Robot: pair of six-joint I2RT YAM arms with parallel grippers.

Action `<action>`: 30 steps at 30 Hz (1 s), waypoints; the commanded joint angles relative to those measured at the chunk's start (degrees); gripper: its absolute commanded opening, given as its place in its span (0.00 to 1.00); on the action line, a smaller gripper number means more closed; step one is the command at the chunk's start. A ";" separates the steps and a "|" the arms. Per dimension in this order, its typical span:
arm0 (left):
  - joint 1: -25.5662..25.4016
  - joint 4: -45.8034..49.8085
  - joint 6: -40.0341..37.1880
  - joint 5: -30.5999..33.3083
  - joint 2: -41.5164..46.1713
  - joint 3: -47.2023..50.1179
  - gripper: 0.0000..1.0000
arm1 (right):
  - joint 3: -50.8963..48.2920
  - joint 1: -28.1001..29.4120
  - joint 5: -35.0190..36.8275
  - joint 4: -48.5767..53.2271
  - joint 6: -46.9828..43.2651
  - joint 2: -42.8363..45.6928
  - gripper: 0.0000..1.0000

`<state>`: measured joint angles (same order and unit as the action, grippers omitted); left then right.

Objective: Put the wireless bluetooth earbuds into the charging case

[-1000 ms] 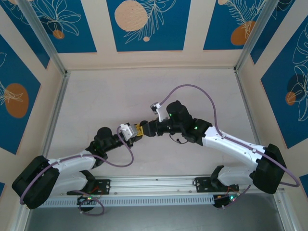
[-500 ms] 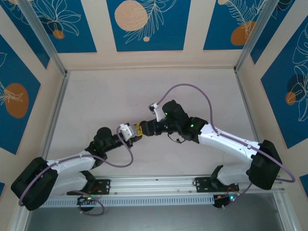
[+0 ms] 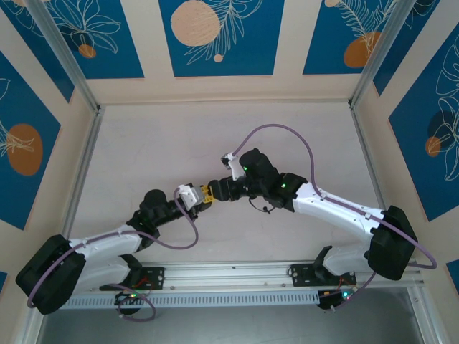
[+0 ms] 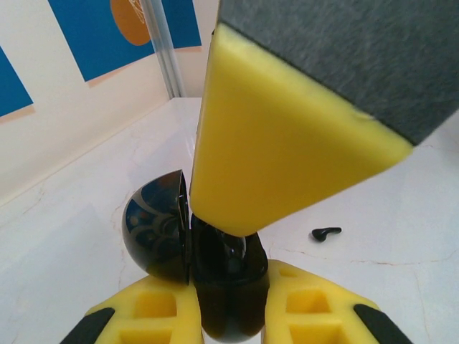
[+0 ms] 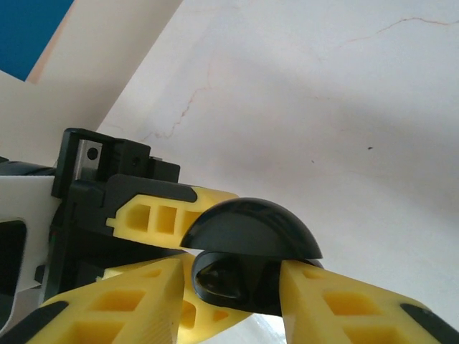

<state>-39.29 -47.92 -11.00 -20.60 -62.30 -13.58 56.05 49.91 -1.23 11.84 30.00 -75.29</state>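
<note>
— Where do we find the charging case (image 4: 229, 297)?

— In the left gripper (image 3: 204, 193), near the middle of the table (image 3: 158, 143). From the left wrist we see its yellow fingers (image 4: 150, 315) clamped on either side of the glossy black body. The lid (image 4: 154, 229) stands open to one side.

— And the right gripper (image 5: 231, 283)?

— Its fingers straddle the same case just under the lid, with a narrow gap between them. One looks to be touching the black shell. We cannot tell whether the pair is actually pressing on it.

— What do we see changed from a second ago?

— From above, the right arm has shifted left. Its wrist now sits closer to the left gripper and its elbow has swung slightly inward. The left arm lies as it did, with the same hold.

— Any earbud in sight?

— We make out one earbud (image 4: 326, 233), tiny and black, lying on the table beside the case and well clear of both grippers. The hollow of the case is too dark for us to read.
</note>
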 commanded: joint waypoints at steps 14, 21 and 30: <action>-0.54 -0.68 -0.78 0.02 0.95 -0.63 0.06 | -1.87 -1.88 -2.53 -1.77 0.27 4.86 0.40; -0.57 -0.66 -2.15 -3.24 0.86 0.62 0.06 | -2.72 -8.16 -6.70 7.63 -2.05 9.62 0.40; -0.60 4.67 -4.02 -10.94 0.91 -0.22 0.06 | 1.37 -18.22 -6.57 30.47 -7.22 2.54 0.40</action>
<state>-39.29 -45.47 -13.41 -27.03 -62.30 -13.54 55.46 33.32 -7.33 31.40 25.98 -70.37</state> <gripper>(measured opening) 0.167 0.404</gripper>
